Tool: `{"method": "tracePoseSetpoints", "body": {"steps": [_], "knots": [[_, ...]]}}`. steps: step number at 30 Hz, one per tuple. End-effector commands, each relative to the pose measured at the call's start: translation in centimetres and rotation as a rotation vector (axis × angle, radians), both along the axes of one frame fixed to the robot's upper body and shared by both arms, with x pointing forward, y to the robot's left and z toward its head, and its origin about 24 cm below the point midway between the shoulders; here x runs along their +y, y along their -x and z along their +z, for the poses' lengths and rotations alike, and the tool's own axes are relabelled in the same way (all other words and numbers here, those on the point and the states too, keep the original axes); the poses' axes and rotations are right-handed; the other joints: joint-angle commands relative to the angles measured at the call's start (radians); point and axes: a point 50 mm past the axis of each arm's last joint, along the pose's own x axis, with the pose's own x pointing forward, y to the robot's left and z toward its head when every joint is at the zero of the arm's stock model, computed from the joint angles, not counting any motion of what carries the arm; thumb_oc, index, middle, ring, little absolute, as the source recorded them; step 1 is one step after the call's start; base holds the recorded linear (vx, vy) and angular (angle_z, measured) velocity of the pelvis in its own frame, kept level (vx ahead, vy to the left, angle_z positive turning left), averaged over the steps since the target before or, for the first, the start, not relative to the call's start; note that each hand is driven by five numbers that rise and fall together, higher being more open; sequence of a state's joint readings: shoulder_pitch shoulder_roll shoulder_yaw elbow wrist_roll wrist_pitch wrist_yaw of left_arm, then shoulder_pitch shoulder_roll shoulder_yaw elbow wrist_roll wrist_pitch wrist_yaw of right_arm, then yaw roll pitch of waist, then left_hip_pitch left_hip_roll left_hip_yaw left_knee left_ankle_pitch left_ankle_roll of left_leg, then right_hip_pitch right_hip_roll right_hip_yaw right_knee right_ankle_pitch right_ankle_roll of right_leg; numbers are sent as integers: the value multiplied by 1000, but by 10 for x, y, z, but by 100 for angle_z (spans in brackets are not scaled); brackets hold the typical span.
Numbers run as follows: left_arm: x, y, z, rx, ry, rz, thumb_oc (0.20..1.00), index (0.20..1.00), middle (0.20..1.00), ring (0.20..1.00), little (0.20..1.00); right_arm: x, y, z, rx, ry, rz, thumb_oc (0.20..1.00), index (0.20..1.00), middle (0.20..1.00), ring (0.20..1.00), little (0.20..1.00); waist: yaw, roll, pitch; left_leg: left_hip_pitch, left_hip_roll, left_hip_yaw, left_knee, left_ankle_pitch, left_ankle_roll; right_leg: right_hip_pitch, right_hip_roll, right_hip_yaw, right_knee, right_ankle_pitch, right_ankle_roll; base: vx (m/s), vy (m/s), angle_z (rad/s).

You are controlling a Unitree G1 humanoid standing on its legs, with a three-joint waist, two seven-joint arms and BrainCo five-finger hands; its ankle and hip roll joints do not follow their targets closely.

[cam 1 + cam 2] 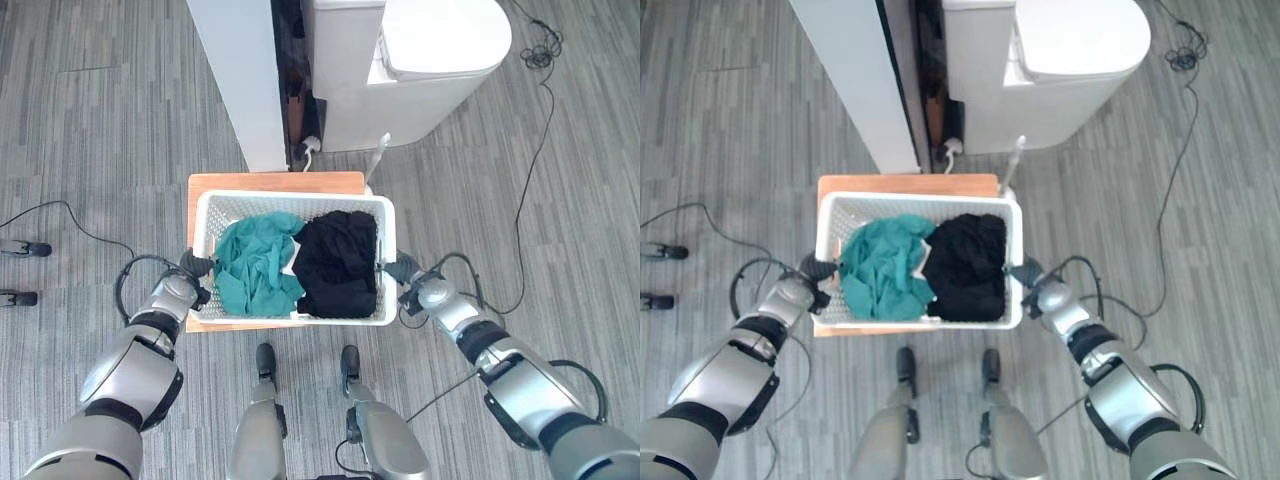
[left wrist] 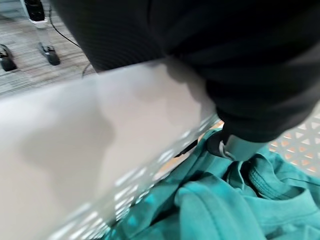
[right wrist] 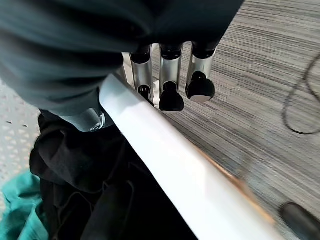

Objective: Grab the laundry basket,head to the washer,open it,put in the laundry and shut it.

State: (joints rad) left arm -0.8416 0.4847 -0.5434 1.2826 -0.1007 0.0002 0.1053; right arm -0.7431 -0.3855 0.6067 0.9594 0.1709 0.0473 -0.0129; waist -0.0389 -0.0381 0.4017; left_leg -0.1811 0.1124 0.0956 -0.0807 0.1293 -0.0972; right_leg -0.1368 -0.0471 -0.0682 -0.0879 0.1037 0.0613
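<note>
Between the two hands sat the white laundry basket point(image 1: 294, 208), on a low wooden stand point(image 1: 275, 183). Left hand point(image 1: 193, 268) was pressed to one side wall, right hand point(image 1: 401, 270) to the opposite rim. Inside the basket lay a teal garment point(image 1: 254, 266) on the left-hand side, touching a black garment point(image 1: 337, 262) on the right-hand side.

Judged the task at its very first step: basket gripped or nearly so, not yet lifted off the stand. Left to do: carrying it to the washer, opening the door, loading both garments, closing up. Beyond the basket, well away from both hands, stood a white toilet point(image 1: 420, 60) beside a tall white panel point(image 1: 235, 70); could not tell where the washer was.

From the right wrist, saw what the head views hid: fingers point(image 3: 172, 95) curled down the outside of the basket rim point(image 3: 165, 150), thumb point(image 3: 87, 120) inside against the black cloth, so the rim was pinched. From the left wrist, saw the thumb point(image 2: 235, 147) inside the wall over teal cloth; fingers hidden behind the basket wall, so could not tell that hand's closure. Head views alone gave the whole layout around both hands.
</note>
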Motion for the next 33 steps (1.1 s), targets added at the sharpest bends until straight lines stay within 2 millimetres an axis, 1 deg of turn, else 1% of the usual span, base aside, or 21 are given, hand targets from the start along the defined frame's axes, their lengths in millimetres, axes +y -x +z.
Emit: {"method": "tracePoseSetpoints", "body": {"steps": [1,3,4,5,6,7,8,9,10,11,13,14,15,16,18,19,25,27,28,32,33], "knots": [[-34,11,-33,108,-30,-134,200,200,200,200,200,-29,4,-1,-6,7,-62,200,200,200,200,200,13,-9,-80,-41,-7,-28,99,-98,21,-78,-104,-4,103,-38,85,125,61,1],[-45,16,-44,132,-39,-196,200,200,200,200,200,-55,16,-10,31,10,-129,200,200,200,200,200,11,-2,-111,-2,-18,-25,97,-116,28,-45,-115,-6,109,-48,91,98,50,6],[-45,17,-44,132,-39,-196,200,200,200,200,200,-56,16,-11,31,10,-130,200,200,200,200,200,12,-2,-111,0,-18,-25,97,-116,28,-43,-115,-7,109,-48,91,80,43,10],[-50,17,-46,137,-40,-226,200,200,200,200,200,-67,22,-15,54,11,-163,200,200,200,200,200,11,2,-123,17,-23,-25,96,-123,32,-29,-119,-7,112,-52,93,114,74,11],[-57,19,-50,146,-35,-262,200,200,200,200,200,-90,32,-22,92,-1,-241,200,200,200,200,200,7,8,-148,48,-31,-22,90,-132,38,-4,-124,-6,113,-57,97,163,104,11],[-60,19,-49,137,-27,-279,200,200,200,200,200,-104,38,-25,110,-9,-294,200,200,200,200,200,6,13,-162,64,-37,-23,88,-135,42,7,-128,-8,117,-60,101,116,80,6],[-60,19,-49,137,-27,-280,200,200,200,200,200,-105,38,-25,111,-10,-294,200,200,200,200,200,7,13,-161,65,-37,-23,88,-136,42,9,-128,-8,117,-60,101,66,63,2],[-65,17,-47,130,-24,-302,200,200,200,200,200,-115,43,-26,119,-17,-330,200,200,200,200,200,5,17,-171,79,-42,-24,85,-140,46,19,-131,-9,119,-62,103,59,100,3],[-71,11,-37,85,7,-337,200,200,200,200,200,-141,52,-20,115,-29,-400,200,200,200,200,200,-2,25,-199,104,-52,-22,78,-146,54,36,-138,-6,124,-64,111,59,100,3],[-72,12,-37,86,7,-338,200,200,200,200,200,-141,53,-20,116,-29,-401,200,200,200,200,200,-1,25,-197,107,-52,-22,78,-146,55,37,-138,-6,124,-64,111,69,89,4],[-78,10,-32,67,23,-377,200,200,200,200,200,-158,62,-19,129,-22,-440,200,200,200,200,200,-1,31,-219,129,-62,-22,70,-151,62,49,-143,-8,128,-64,117,58,85,0],[-91,7,-22,34,43,-452,200,200,200,200,200,-184,72,-11,147,-6,-508,200,200,200,200,200,0,36,-255,154,-77,-26,69,-164,73,68,-155,-9,141,-67,127,58,98,-1],[-91,7,-22,35,43,-452,200,200,200,200,200,-184,72,-11,147,-6,-508,200,200,200,200,200,0,36,-254,154,-78,-25,69,-165,73,68,-155,-9,142,-67,127,98,113,3],[-102,6,-15,9,65,-506,200,200,200,200,200,-196,77,-6,149,-5,-539,200,200,200,200,200,0,40,-275,170,-85,-27,73,-175,80,80,-161,-9,150,-72,132,55,66,9],[-106,6,-13,6,67,-527,200,200,200,200,200,-199,78,-6,158,1,-551,200,200,200,200,200,2,41,-283,179,-88,-27,76,-181,83,86,-163,-8,155,-74,135,52,61,3],[-115,6,-11,8,65,-567,200,200,200,200,200,-203,80,-6,179,14,-562,200,200,200,200,200,2,42,-299,194,-93,-29,76,-186,87,96,-167,-8,160,-76,139,38,38,-3],[-121,8,-15,35,51,-591,200,200,200,200,200,-203,79,-2,182,19,-549,200,200,200,200,200,-7,38,-325,221,-102,-30,63,-191,93,110,-173,-5,172,-83,146,27,37,-2],[-122,10,-21,59,46,-593,200,200,200,200,200,-205,77,2,170,22,-544,200,200,200,200,200,-18,38,-334,230,-110,-26,52,-192,99,103,-179,8,180,-78,150,-14,93,0],[-124,12,-25,76,52,-599,200,200,200,200,200,-205,75,6,152,7,-540,200,200,200,200,200,-28,39,-332,232,-118,-20,47,-191,105,87,-180,28,194,-73,154,-36,96,-3],[-126,13,-27,83,42,-609,200,200,200,200,200,-205,74,11,119,-3,-536,200,200,200,200,200,-37,39,-330,231,-123,-16,38,-187,108,72,-180,48,200,-71,155,-37,54,-15],[-128,10,-25,83,17,-611,200,200,200,200,200,-207,73,14,101,-12,-544,200,200,200,200,200,-43,36,-326,230,-127,-6,31,-185,109,56,-182,53,202,-62,159,-48,30,-10]]}}
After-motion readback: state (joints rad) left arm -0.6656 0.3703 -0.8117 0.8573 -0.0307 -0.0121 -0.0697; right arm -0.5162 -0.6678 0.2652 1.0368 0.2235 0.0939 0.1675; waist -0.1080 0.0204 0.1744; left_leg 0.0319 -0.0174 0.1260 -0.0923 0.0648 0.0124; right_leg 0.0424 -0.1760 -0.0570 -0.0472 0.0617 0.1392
